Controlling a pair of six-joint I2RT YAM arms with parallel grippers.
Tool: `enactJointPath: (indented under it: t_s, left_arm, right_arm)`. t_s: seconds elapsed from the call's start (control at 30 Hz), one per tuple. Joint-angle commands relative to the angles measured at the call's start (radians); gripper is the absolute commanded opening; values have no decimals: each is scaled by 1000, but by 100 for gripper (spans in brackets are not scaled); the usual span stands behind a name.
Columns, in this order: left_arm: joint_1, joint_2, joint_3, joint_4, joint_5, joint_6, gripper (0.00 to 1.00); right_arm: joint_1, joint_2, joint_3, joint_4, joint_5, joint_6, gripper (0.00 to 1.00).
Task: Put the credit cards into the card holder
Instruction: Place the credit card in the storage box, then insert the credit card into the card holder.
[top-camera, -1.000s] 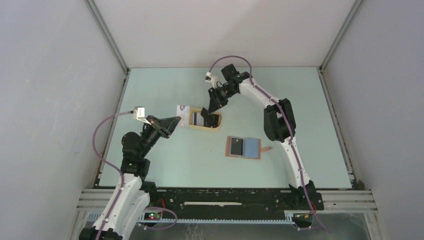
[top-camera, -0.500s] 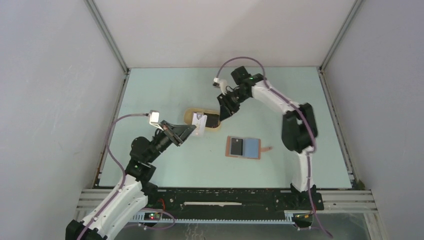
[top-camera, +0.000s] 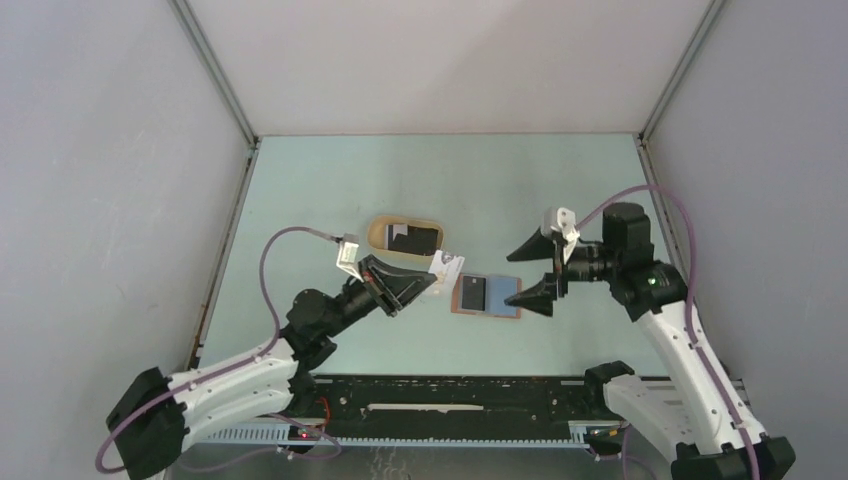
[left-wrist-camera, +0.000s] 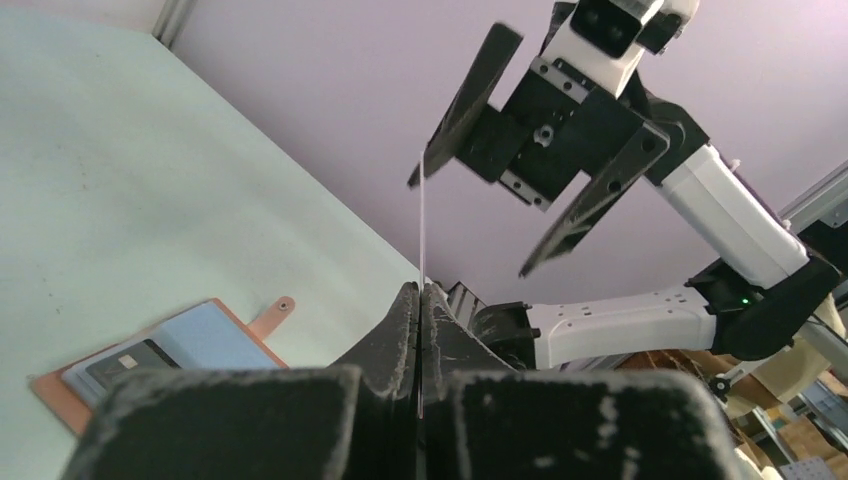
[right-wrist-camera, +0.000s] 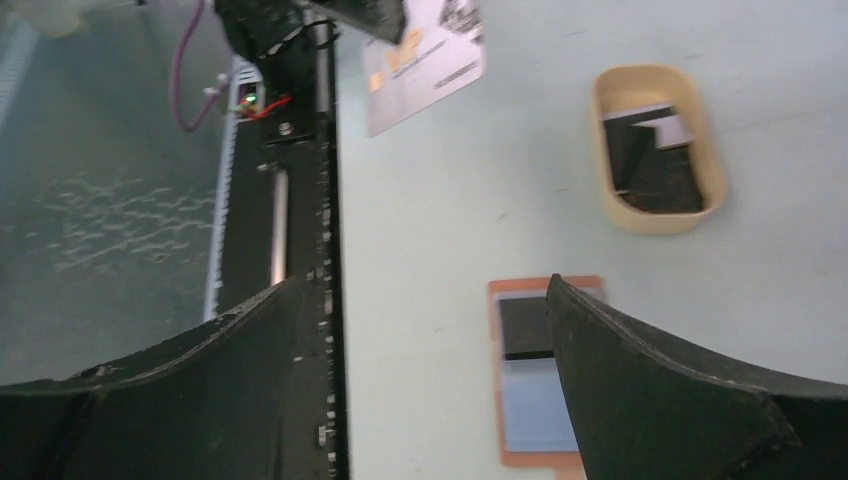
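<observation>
We see the card holder (top-camera: 487, 296) lying open and flat on the table (top-camera: 330, 180), near the front edge. One dark card (top-camera: 473, 293) sits on its left half. The right half shows a light blue pocket (top-camera: 506, 296).

Behind it and to the left is an oval beige tray (top-camera: 375, 232). In the tray are more dark cards (top-camera: 422, 240) and a pale card (top-camera: 398, 232) lying partly under one of them at one end.

The left gripper (top-camera: 428, 279) has its jaws pressed tight on a whitish card (top-camera: 449, 267). It holds this card up in the air, between the tray and the card holder. From the left wrist we see the card edge-on, standing straight out of the fingers.

The right gripper (top-camera: 508, 279) has its jaws spread wide, with nothing between them. It hangs above the right end of the card holder and points toward the left gripper.
</observation>
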Motion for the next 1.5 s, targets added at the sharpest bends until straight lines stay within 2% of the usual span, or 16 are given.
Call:
enactJointPath:
  t_s: [0.0,0.17,0.3,0.6,0.73,0.93,1.13,1.27,1.33,1.47]
  left_arm:
    - [-72,105,12,208,-102,81,0]
    - [-150,217,35,299,-191,105,0]
    - [-182,289,48,347,-264,97,0]
    - [-206,496,93,555,-232,14,0]
    - [-220,531,119,557,-226,10,0]
    - [-226,553,126,560,-226,3,0]
    - [-228,568,140,561,-207,-4,2]
    - [-228,569,138,561,-206,-2,9]
    - [-228,563,133,558,-206,1,19]
    - [-225,461,56,515,-258,83,51]
  right_arm:
    - [-31,-44,-128,153,-176,97,100]
    - [-73,37,-131,262,-147,352,100]
    - [-83,97,-132,295,-208,433,97]
    - [-53,148,-190,495,-188,638,93]
    - [-30,201,-190,546,-182,694,81]
    - [-9,218,-190,616,-254,750,54]
    - [32,203,-188,648,-324,721,40]
    - [40,218,-165,558,-358,638,14]
    - [38,229,-138,458,-370,545,0]
    - [40,227,-59,139,-339,213,0]
